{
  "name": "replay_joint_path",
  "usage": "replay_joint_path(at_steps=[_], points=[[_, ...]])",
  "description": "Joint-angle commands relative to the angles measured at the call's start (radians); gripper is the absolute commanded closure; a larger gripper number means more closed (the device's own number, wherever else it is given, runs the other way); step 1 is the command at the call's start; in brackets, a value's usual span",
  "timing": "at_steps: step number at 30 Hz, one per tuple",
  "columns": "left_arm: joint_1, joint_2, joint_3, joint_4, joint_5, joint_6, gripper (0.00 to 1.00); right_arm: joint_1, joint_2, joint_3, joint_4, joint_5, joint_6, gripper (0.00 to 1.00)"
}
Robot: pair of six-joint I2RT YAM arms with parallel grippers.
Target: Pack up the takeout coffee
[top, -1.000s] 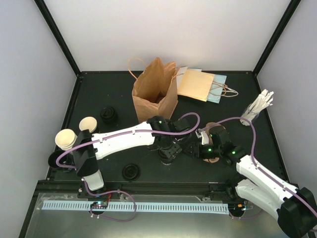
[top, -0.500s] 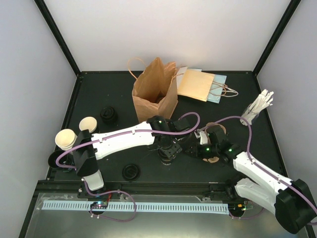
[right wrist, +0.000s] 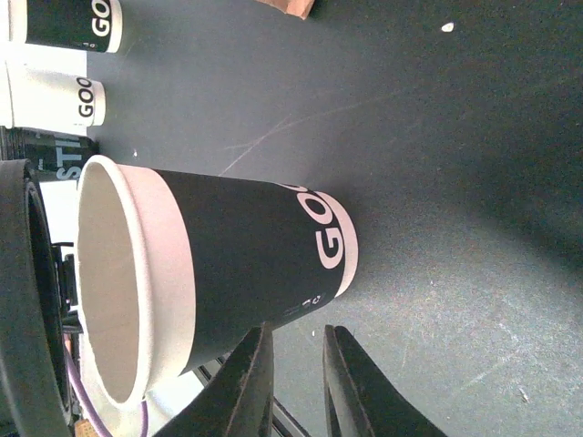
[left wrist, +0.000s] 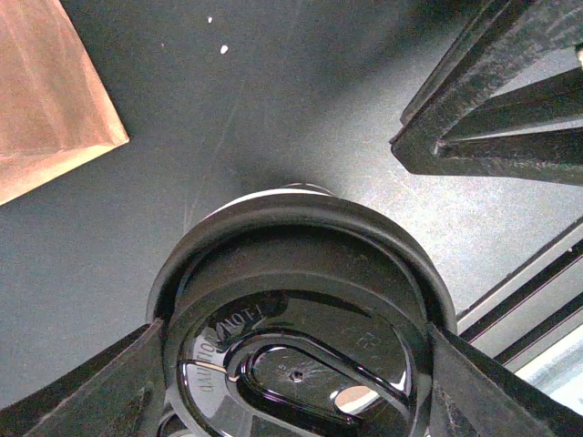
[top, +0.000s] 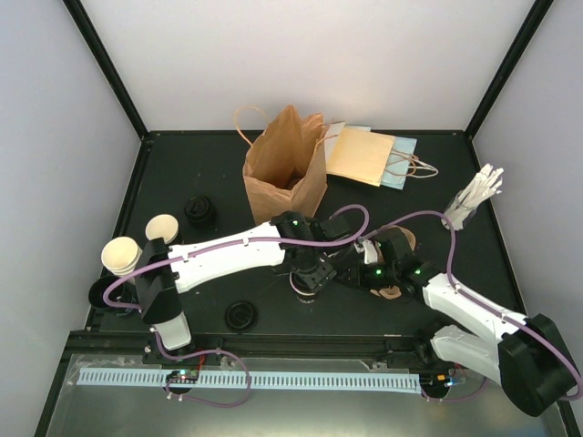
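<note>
At the lower centre of the top view, a loose lid [top: 241, 315] is lying flat on the dark table [top: 182, 173]. Farther in, at mid-frame, the left gripper [top: 308, 275] is clamping a black lid [left wrist: 291, 355] between its fingers [left wrist: 82, 391], one finger sitting on each side of the rim. Directly under that lid, the paper cup [right wrist: 237, 264] is standing upright on the table with its mouth uncovered; whether the lid is touching the cream rim cannot be determined. The right gripper [right wrist: 298, 350] is pointing in from the right, its jaws sitting nearly together with only a narrow slit between them and nothing visible in it. Its tips are resting right beside the cup's black sleeve. The brown pulp carrier [top: 392, 293] is lying under the right arm. At the left edge, an open cream-rimmed cup [top: 121, 255] is standing, with a like cup [top: 164, 228] just beyond it and a third lid [top: 199, 211] farther back. At the top of the table, a brown paper bag [top: 284, 173] is standing open, flat bags [top: 364, 155] are lying beside it, and white sticks [top: 475, 193] are leaning at the far right.
</note>
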Motion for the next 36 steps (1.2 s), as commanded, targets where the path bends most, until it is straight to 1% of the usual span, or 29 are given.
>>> replay_joint_path(at_steps=[1,22,36], points=[[-0.012,0.008,0.048,-0.049,-0.019,0.011,0.4,0.003,0.014,0.005,0.043,-0.027,-0.008,0.81],[-0.014,0.041,0.032,-0.029,-0.017,0.015,0.41,0.04,0.048,0.016,0.078,-0.039,-0.002,0.82],[-0.013,0.056,0.033,-0.022,-0.019,0.017,0.41,0.064,0.098,0.031,0.144,-0.059,0.021,0.84]])
